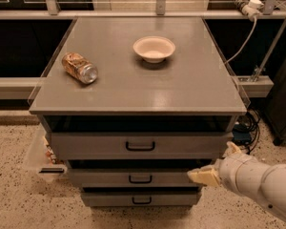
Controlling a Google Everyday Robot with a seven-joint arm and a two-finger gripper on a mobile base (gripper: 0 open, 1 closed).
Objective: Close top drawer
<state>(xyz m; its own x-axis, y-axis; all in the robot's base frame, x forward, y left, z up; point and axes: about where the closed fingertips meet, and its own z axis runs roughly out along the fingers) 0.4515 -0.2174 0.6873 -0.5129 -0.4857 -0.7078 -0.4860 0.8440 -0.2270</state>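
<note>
We see the top drawer [90,146] lying left-right, its front facing down-frame, with the hand [217,163] at lower right, released.

A brown-and-silver metal drinks can [79,67] lies on its side near the left edge of the grey tabletop [181,92], a shallow white paper bowl [154,48] stands toward the back edge, and the gripper [213,168] hangs below the front-right corner.

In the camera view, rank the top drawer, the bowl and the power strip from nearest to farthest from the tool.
1. Top drawer, just up-left of the tool, which is low at the front right.
2. Bowl, on the cabinet top.
3. Power strip, far back right.
</note>
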